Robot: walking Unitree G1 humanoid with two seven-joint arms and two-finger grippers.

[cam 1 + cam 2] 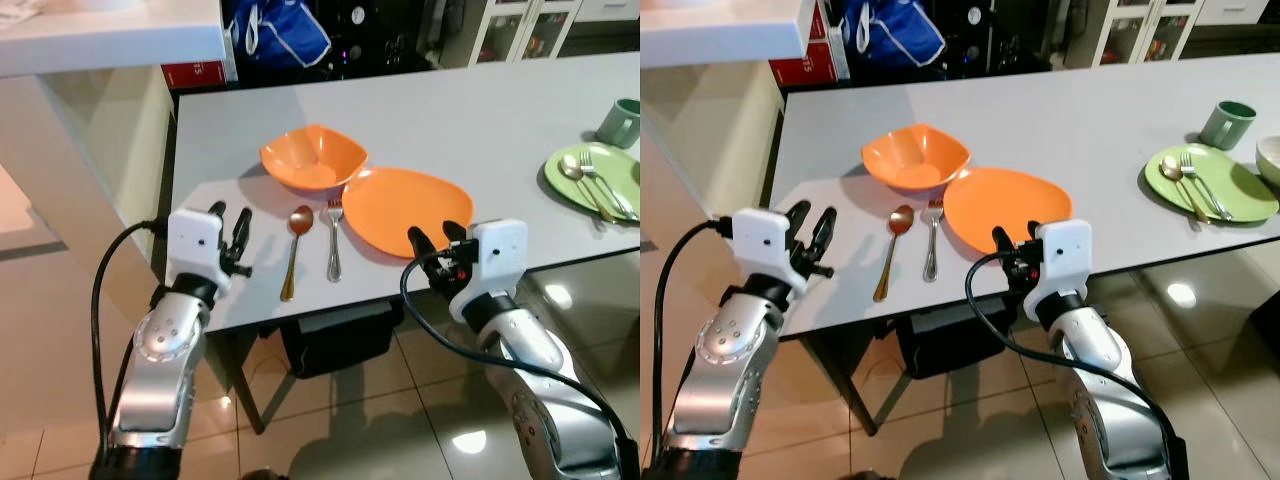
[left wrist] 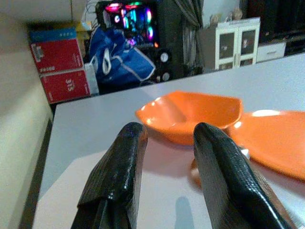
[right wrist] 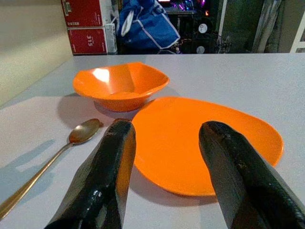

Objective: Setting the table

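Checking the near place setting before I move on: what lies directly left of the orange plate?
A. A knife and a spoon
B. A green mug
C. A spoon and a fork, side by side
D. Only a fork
C: a spoon and a fork lie side by side on the table, left of the orange plate and just in front of the orange bowl.

grey table [image 1: 450, 110] — bowl [image 1: 313, 157], plates [image 1: 408, 209], cutlery [image 1: 334, 240]
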